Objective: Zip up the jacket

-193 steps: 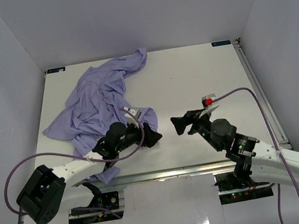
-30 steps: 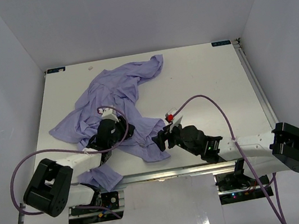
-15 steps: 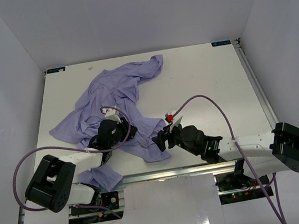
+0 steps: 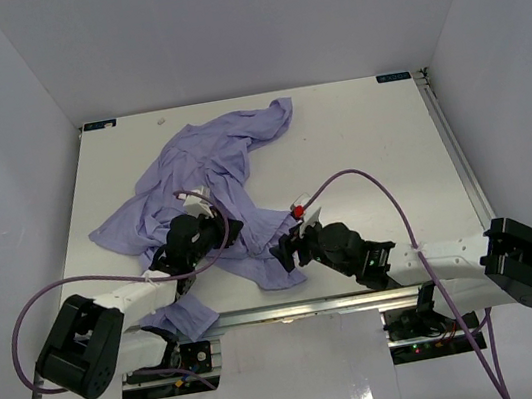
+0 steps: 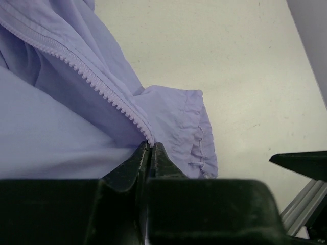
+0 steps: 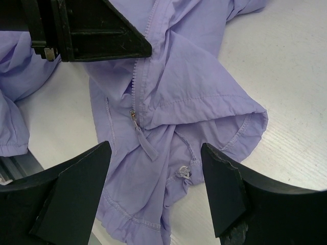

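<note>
Sprawling crumpled over your table's (image 4: 367, 133) left half, the jacket (image 4: 209, 158) runs from near left to far centre. Your left gripper (image 5: 149, 148) pinches its zip (image 5: 97, 89); your right gripper (image 6: 153, 150) hangs spread above the slider (image 6: 134, 116), folds bunched around.

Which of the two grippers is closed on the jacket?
The left gripper: it is pinched shut on the jacket partway along the zipper teeth. The right gripper is wide open over the zipper pull and holds nothing.
</note>
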Action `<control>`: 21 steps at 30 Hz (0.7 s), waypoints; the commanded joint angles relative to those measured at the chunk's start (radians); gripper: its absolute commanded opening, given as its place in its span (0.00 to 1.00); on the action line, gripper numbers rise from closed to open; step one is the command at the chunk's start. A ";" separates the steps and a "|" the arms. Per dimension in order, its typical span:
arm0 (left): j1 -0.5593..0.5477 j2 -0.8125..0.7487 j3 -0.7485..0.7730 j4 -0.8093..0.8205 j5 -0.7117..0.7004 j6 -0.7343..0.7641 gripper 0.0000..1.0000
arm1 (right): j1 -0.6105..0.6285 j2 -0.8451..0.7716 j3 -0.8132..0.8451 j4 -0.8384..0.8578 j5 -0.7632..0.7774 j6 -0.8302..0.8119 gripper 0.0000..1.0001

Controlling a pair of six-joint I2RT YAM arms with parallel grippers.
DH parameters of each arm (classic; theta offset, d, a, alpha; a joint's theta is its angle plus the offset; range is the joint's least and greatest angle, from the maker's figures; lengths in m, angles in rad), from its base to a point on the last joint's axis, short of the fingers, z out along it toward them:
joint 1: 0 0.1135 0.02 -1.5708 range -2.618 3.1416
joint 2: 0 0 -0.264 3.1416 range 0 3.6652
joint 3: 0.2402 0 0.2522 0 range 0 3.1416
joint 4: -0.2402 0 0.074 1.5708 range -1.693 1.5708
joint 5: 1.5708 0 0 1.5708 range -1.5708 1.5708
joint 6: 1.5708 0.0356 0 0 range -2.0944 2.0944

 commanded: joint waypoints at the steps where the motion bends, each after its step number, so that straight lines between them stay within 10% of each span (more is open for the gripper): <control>1: 0.005 -0.026 -0.017 0.056 0.069 0.018 0.05 | -0.003 0.010 0.041 0.028 -0.010 -0.019 0.77; 9: 0.005 -0.100 -0.074 0.156 0.147 0.016 0.26 | -0.093 0.062 0.116 0.002 -0.315 -0.065 0.78; 21: 0.005 -0.096 -0.088 0.209 0.202 0.009 0.11 | -0.147 0.257 0.199 0.077 -0.478 -0.117 0.67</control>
